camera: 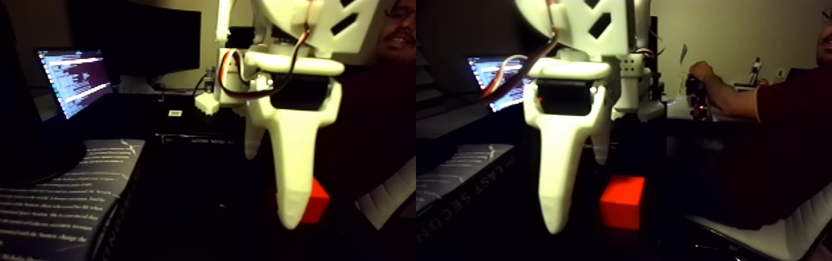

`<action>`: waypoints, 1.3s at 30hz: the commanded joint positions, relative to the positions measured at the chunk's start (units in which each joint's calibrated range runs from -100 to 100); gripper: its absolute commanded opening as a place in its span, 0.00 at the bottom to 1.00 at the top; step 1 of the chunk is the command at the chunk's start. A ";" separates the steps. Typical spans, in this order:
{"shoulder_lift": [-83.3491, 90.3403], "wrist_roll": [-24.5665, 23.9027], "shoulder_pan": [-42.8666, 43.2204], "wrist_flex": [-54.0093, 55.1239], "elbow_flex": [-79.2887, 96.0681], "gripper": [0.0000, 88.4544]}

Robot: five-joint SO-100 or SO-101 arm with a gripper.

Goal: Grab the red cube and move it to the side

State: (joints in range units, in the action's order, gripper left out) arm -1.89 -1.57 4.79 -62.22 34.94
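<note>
Red-orange matte cube (621, 201) sits on the dark worktop, low in each half of the frame, behind my white plastic gripper (578, 191). Jaws look parted, holding nothing. I'm approaching; next I must straddle the cube and close.

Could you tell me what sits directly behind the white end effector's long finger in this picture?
The red cube sits behind the end effector, on the dark table. In the left half, the long finger covers most of the cube; its base contact is too dark to judge.
</note>
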 commanded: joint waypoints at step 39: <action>-3.49 0.20 7.20 2.51 -3.51 0.51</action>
State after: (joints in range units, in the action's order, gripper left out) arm -5.43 -1.63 11.74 -59.28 33.58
